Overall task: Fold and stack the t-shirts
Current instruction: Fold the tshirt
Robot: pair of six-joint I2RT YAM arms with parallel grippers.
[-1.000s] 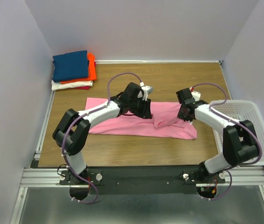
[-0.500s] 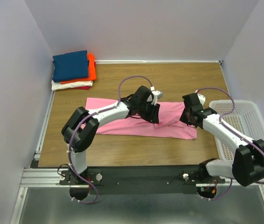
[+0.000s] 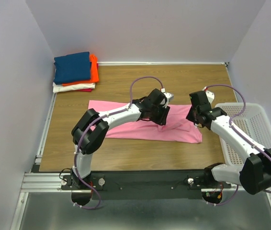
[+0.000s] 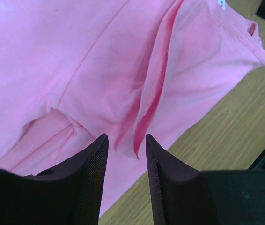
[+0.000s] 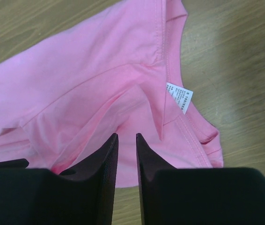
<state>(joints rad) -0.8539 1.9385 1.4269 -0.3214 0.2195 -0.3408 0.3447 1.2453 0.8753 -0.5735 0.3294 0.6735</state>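
On the table point(image 3: 126, 158) centre: pink t-shirt point(image 3: 126, 129) spread out, rumpled at right | left gripper point(image 4: 125, 137) parted astride a raised fold, seemingly not pinching | right gripper point(image 5: 127, 136) narrowly parted above cloth, released | folded t-shirts point(image 3: 73, 72) stacked far left

A shirt point(image 3: 121, 127) is spread on the table point(image 3: 174, 81); a stack point(image 3: 74, 72) (folded shirts) is set in its far-left corner, a basket point(image 3: 250, 106) at the right edge.

The plain pink t-shirt point(image 3: 126, 128) lies in a long, partly folded band beneath both pincers. A raised crease runs away from the left pincer point(image 4: 127, 140). Its white size label point(image 5: 179, 97) sits just beyond the right pincer point(image 5: 127, 138). The folded navy t-shirt point(image 3: 72, 67) tops the orange point(image 3: 93, 72), white point(image 3: 73, 86) and red point(image 3: 84, 90) ones, well apart to the left pincer's left.
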